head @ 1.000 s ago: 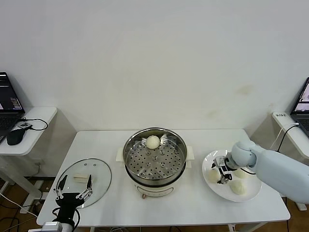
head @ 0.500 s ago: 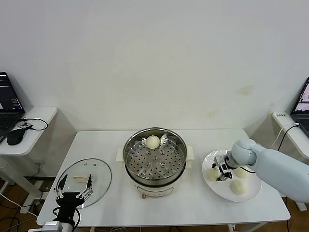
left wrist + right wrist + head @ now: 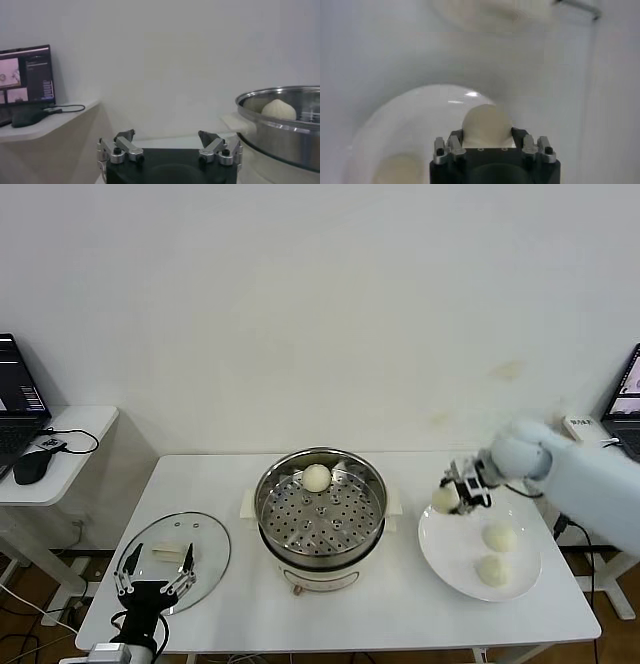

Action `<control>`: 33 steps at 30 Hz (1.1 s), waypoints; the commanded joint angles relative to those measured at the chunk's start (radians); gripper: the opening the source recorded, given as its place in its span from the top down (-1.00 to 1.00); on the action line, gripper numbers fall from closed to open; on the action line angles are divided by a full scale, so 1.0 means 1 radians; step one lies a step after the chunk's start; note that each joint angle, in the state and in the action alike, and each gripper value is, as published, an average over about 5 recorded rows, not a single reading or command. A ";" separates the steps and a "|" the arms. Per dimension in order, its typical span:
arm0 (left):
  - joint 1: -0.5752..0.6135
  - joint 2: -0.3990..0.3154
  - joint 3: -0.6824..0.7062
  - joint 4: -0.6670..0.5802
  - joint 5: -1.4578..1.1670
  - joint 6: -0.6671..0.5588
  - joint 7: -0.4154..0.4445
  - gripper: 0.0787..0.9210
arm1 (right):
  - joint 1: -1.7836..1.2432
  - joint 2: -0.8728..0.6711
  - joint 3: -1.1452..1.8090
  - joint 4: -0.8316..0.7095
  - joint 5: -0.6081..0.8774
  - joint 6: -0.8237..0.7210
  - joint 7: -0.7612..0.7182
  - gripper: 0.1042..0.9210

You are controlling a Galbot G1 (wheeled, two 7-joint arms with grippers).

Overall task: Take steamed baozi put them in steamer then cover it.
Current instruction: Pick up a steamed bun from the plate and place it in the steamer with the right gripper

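Observation:
My right gripper (image 3: 452,494) is shut on a cream-white baozi (image 3: 444,498) and holds it in the air above the left rim of the white plate (image 3: 445,555). The right wrist view shows that baozi (image 3: 486,125) clamped between the two fingers. Two more baozi (image 3: 497,536) (image 3: 491,570) lie on the plate. One baozi (image 3: 316,477) sits at the back of the steel steamer (image 3: 320,519) in the table's middle. The glass cover (image 3: 176,550) lies flat at the front left. My left gripper (image 3: 152,583) hangs open just in front of the cover.
A side desk with a laptop and mouse (image 3: 32,466) stands at the far left. Another laptop (image 3: 626,399) is at the far right. The steamer's wall (image 3: 280,135) rises close beside the left gripper in the left wrist view.
My right gripper closed on a baozi on the plate, then lifted it up and back off the plate. The left arm has stayed put.

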 commanded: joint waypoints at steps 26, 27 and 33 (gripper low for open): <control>-0.005 -0.010 -0.043 -0.040 -0.004 0.001 0.000 -0.77 | 0.080 0.675 -0.187 -0.145 0.437 -0.399 0.281 -0.28; -0.005 -0.010 -0.044 -0.040 -0.005 0.001 0.000 -0.77 | 0.074 0.680 -0.187 -0.152 0.435 -0.400 0.283 -0.29; -0.006 -0.009 -0.046 -0.040 -0.008 0.000 0.000 -0.77 | 0.052 0.698 -0.187 -0.170 0.432 -0.405 0.288 -0.28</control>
